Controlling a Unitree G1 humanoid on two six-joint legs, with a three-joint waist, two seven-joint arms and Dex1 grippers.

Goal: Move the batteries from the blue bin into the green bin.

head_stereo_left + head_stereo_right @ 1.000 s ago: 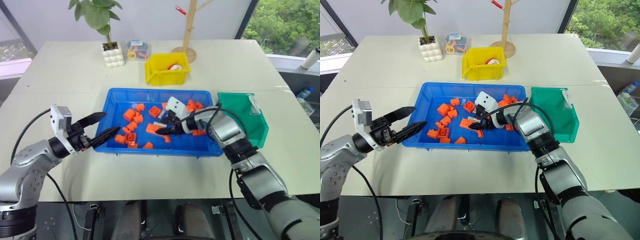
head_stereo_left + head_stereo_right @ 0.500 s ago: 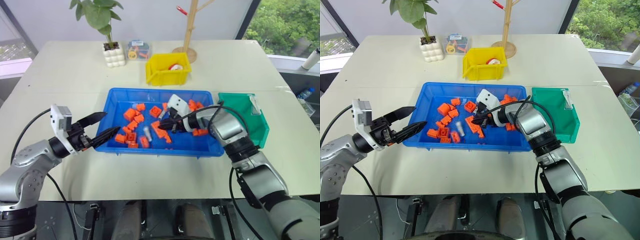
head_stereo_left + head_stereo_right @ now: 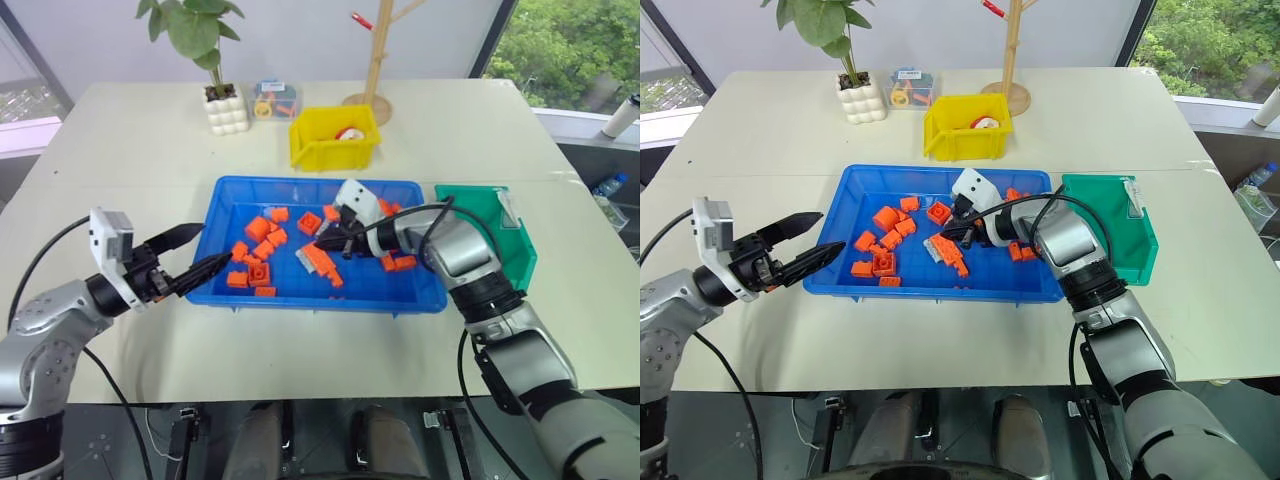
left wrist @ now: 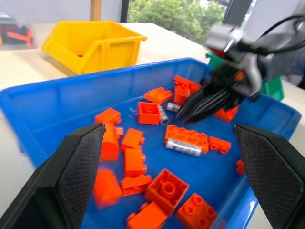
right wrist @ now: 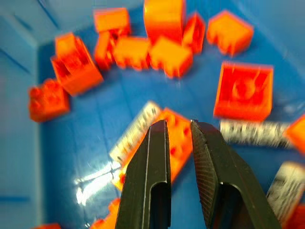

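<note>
Over blue bin (image 3: 232,195) middle, R gripper (image 3: 322,243) has risen, claw almost pressed together, pinching nothing; batteries (image 4: 182,147) remain on bin floor beside shoved orange bricks (image 4: 193,136); green bin (image 3: 490,215) gets none; L gripper (image 3: 205,252) spread.

The right gripper (image 5: 178,125) hovered over the middle of the blue bin (image 3: 232,195) — fingers nearly together, nothing held. The left gripper (image 3: 196,256) hung at the bin's left edge — fingers spread, empty.
</note>
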